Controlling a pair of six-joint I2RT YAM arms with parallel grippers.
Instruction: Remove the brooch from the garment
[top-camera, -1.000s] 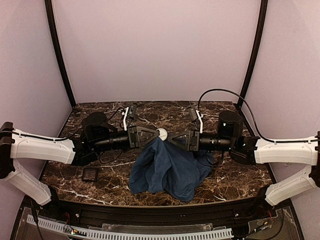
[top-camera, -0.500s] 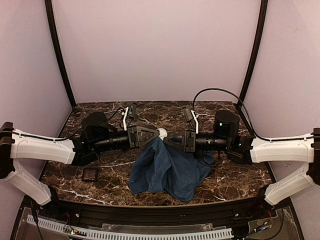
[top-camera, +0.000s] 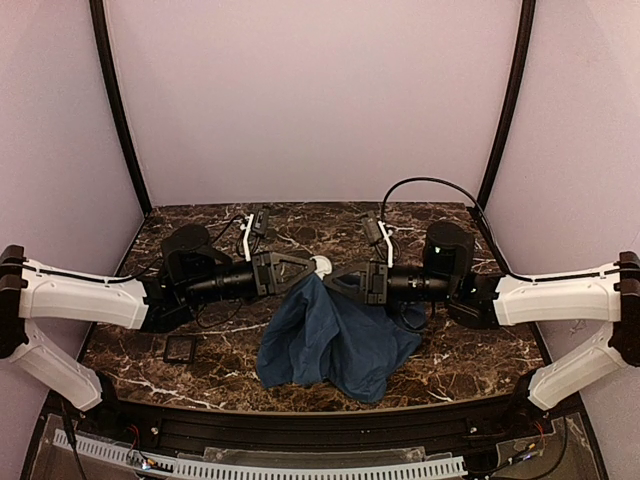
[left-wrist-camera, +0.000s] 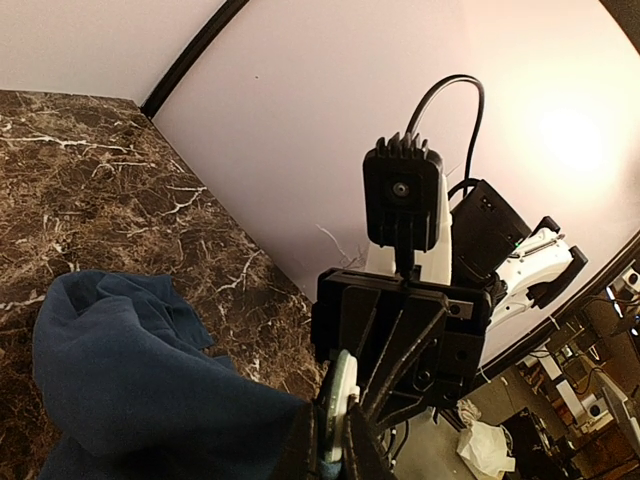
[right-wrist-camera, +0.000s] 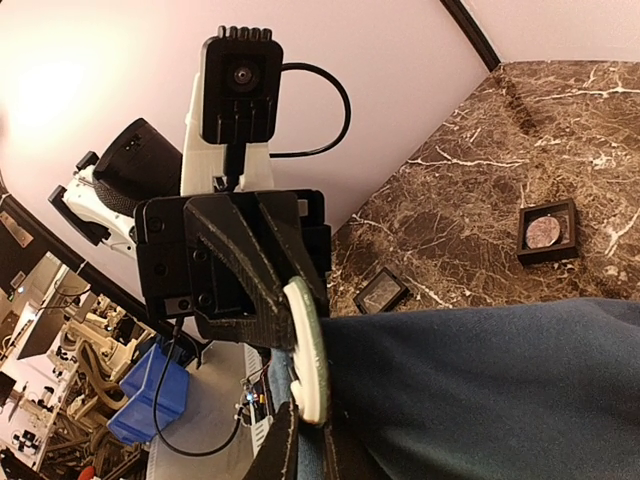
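Top external view is showing my two arms meeting over the middle of the table (top-camera: 470, 360). My left gripper (top-camera: 311, 268) and my right gripper (top-camera: 334, 271) are facing each other tip to tip. The brooch (top-camera: 323, 265), a small pale disc, is sitting between them. The blue garment (top-camera: 330, 340) is hanging from that point, and its lower part is lying on the table.

I am judging that the task is at its middle step. The garment is lifted and the brooch is reached, but the brooch is not yet separated from the cloth. Pulling it away and putting it down are remaining.

My left gripper is pressed together on the brooch and the fold of cloth beside it, as the left wrist view is showing at its lower edge. My right fingers (right-wrist-camera: 283, 450) are standing narrow on both sides of the disc's rim, but I cannot tell whether they are really pinching it.

The wrist views are giving what the top view is hiding: the disc seen edge-on, touching the cloth. The right wrist view is also showing two small black trays (right-wrist-camera: 547, 231) on the table, one with something round inside. The top view is letting me see only one tray (top-camera: 180, 348), beside my left arm.
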